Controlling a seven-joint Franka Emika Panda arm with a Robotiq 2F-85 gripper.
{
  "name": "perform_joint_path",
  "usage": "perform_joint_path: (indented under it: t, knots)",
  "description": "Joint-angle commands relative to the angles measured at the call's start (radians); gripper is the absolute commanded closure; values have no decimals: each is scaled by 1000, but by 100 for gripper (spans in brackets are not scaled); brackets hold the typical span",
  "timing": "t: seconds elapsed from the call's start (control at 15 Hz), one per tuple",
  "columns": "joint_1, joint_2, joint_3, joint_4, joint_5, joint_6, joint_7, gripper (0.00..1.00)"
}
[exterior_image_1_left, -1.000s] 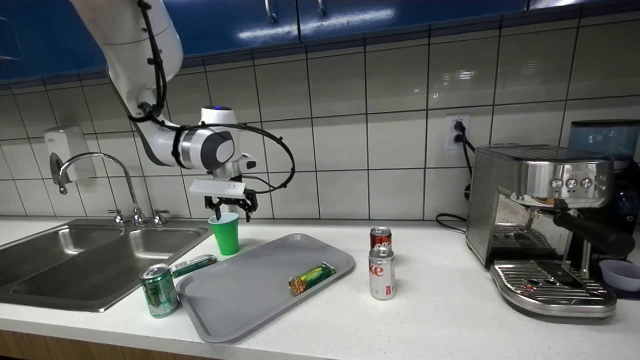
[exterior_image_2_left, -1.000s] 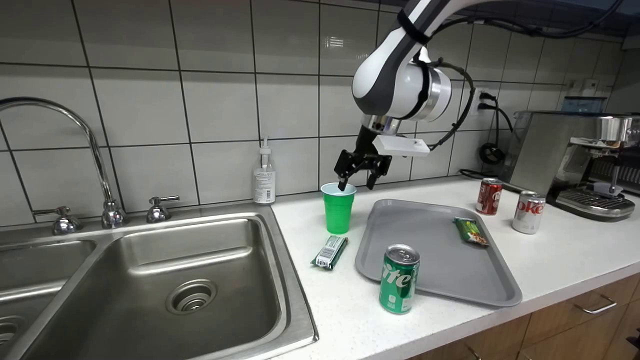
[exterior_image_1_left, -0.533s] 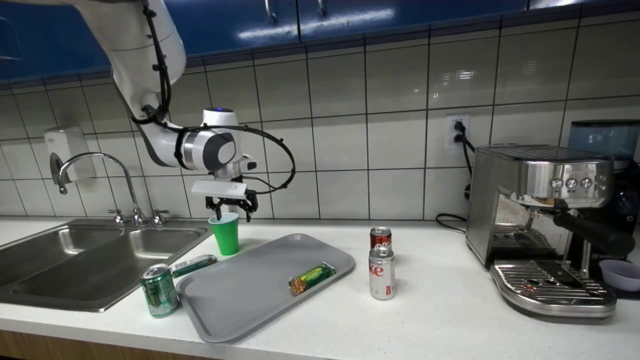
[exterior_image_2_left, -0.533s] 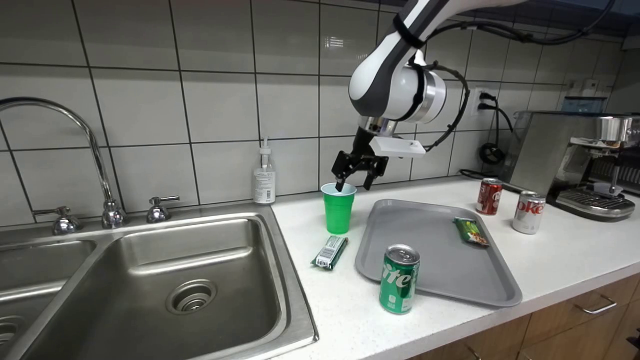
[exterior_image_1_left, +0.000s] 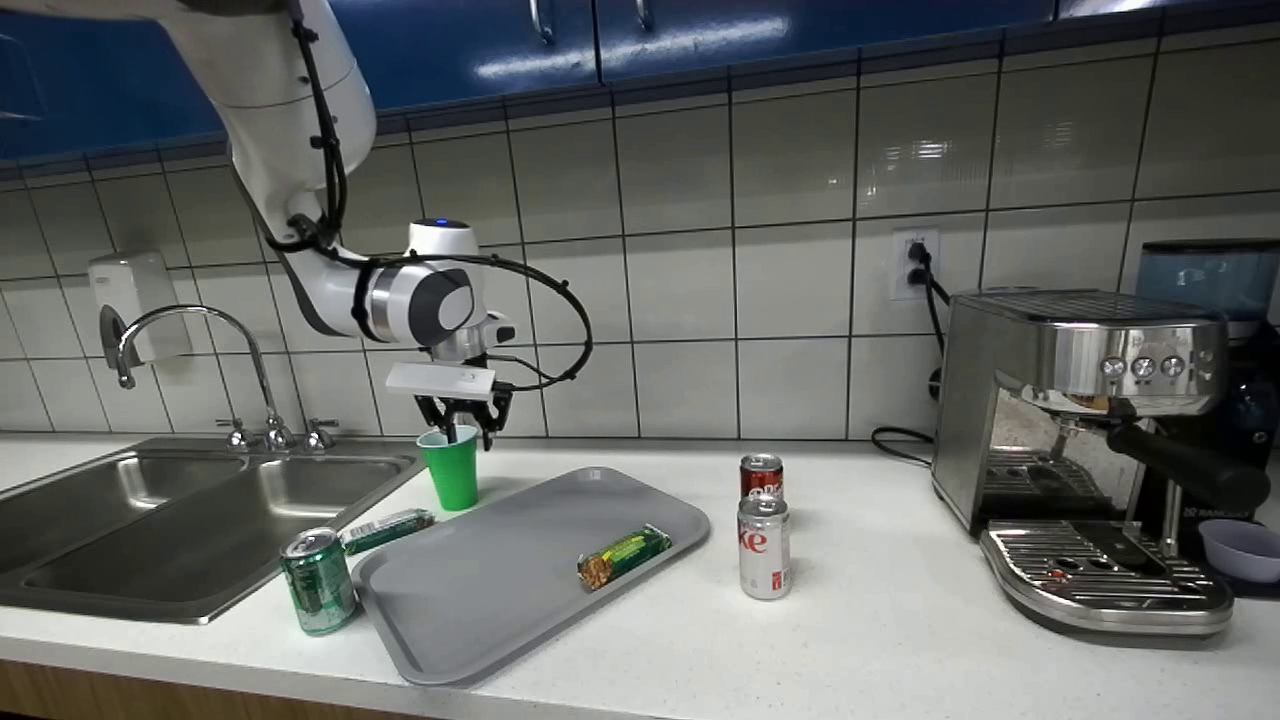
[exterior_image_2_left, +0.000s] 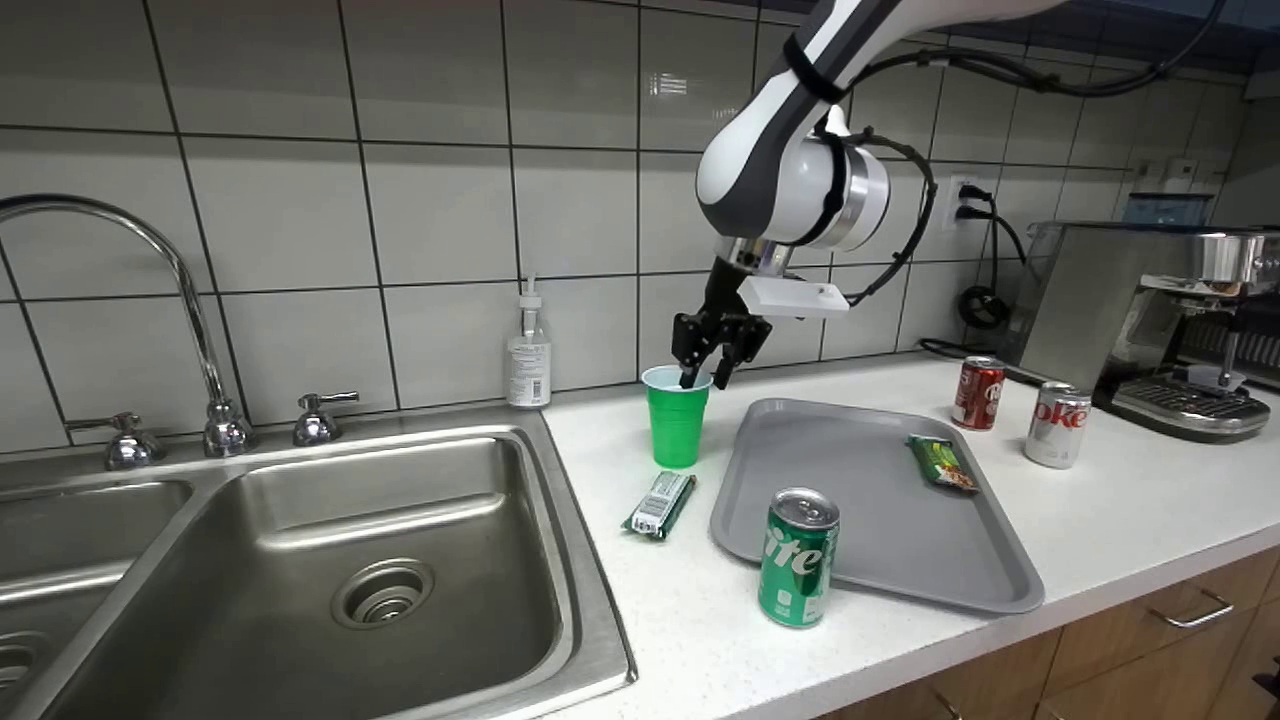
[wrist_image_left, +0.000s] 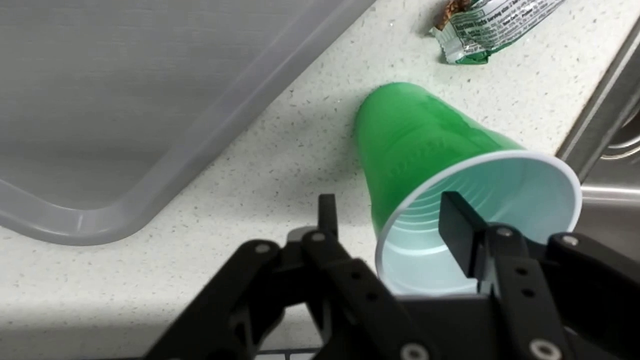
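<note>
Green cup (exterior_image_2_left: 677, 430): solid green outside, tapering from a wide mouth to a narrower base
Rim: pale and rounded
Inner wall: bluish white, with curved ridges showing in the wrist view
Stance: upright, mouth facing up, base flat on the white countertop (exterior_image_2_left: 690, 610)
Countertop spot: near the back edge, well in from the front one
</note>
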Motion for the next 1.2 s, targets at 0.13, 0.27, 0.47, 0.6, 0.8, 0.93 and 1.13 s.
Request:
perform_joint_path:
  t: [0.13, 0.27, 0.47, 0.6, 0.8, 0.93, 1.13]
  knots:
    - [2, 11, -3, 33, -10, -34, -14, 88]
    - [1, 8, -1, 29, -10, -30, -18, 100]
    - [-1, 3, 1, 27, -9, -30, -20, 99]
    - [-5, -6, 6, 22, -5, -29, -26, 99]
    - [-18, -23, 20, 9, 10, -26, -39, 99]
    - [-26, -39, 28, -6, 18, -20, -47, 99]
    - [-40, -65, 41, -26, 31, -15, -61, 99]
